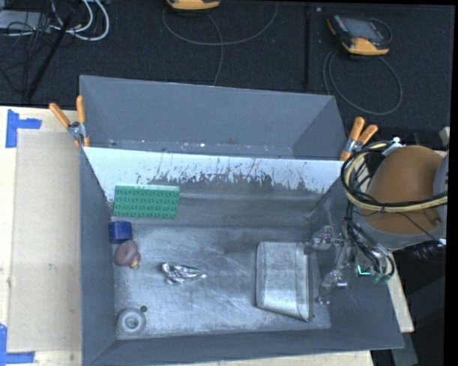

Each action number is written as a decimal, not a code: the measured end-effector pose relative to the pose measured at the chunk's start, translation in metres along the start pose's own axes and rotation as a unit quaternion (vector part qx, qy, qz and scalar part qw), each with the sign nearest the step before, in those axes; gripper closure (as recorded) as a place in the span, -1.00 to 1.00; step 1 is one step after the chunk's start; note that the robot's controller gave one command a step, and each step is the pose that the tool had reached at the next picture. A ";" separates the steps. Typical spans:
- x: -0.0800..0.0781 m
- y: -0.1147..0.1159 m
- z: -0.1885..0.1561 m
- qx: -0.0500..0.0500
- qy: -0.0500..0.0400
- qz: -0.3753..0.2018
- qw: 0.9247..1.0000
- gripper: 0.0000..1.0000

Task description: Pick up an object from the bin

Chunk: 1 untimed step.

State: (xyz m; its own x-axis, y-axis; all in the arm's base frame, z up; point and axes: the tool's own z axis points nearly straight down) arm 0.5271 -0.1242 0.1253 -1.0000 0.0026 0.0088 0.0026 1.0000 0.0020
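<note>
Gripper [327, 266] sat low at the right side of the bin [216, 118], just beside the grey rectangular block [284, 278]; whether it was released or clenched I could not tell. From the left lay a green studded plate [146, 202], blue cube [121, 229], pinkish lump [127, 254], grey ring [132, 321], crumpled silver piece [182, 273], then the block. Nothing looked lifted, so I judged the whole pick was left to do.
</note>
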 end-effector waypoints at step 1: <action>0.019 0.083 -0.011 -0.001 -0.003 -0.079 0.997 -1.00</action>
State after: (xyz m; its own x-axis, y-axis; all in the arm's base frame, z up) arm 0.5083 -0.0414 0.1361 -0.9878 -0.1556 0.0029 -0.1556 0.9878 0.0044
